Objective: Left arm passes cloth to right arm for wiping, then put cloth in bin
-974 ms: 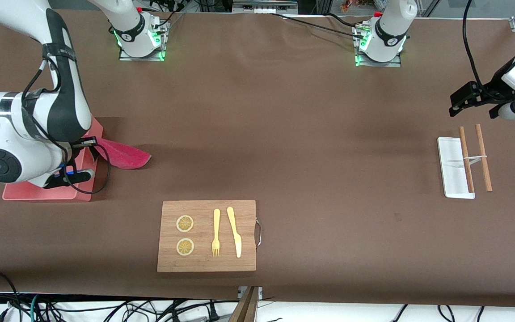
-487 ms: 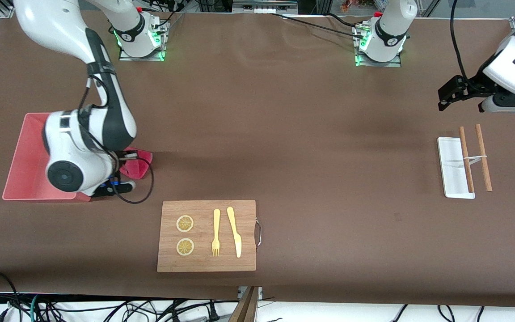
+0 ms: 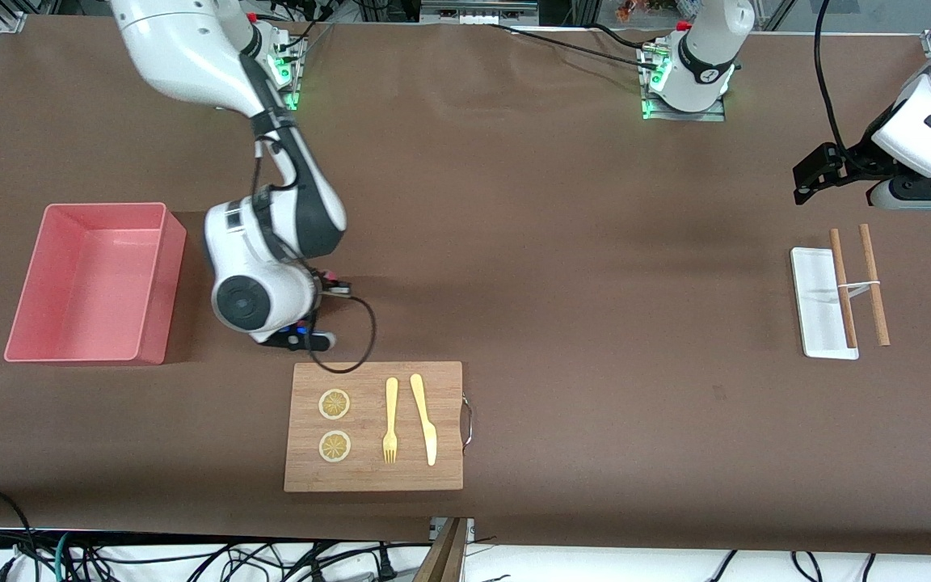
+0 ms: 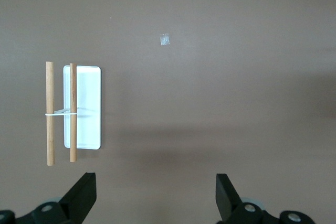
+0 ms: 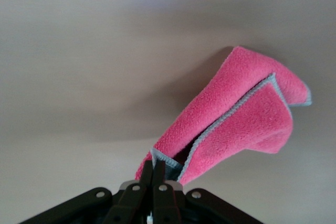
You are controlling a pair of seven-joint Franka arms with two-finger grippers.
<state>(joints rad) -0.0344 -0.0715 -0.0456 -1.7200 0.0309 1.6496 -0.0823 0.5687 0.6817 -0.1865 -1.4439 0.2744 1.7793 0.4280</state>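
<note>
Right gripper (image 5: 156, 174) clenched on pink cloth (image 5: 241, 124) trailing lengthwise away from its fingers, now moved off the bin (image 3: 94, 279) toward cutting board (image 3: 374, 426), left gripper (image 4: 156, 195) released, waiting above white tray (image 4: 86, 108).

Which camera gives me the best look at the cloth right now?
The right wrist view: the cloth hangs folded, pinched at one corner by the shut right gripper, over bare table. In the front view the right arm's wrist hides it. The left wrist view doesn't show it at all.
</note>
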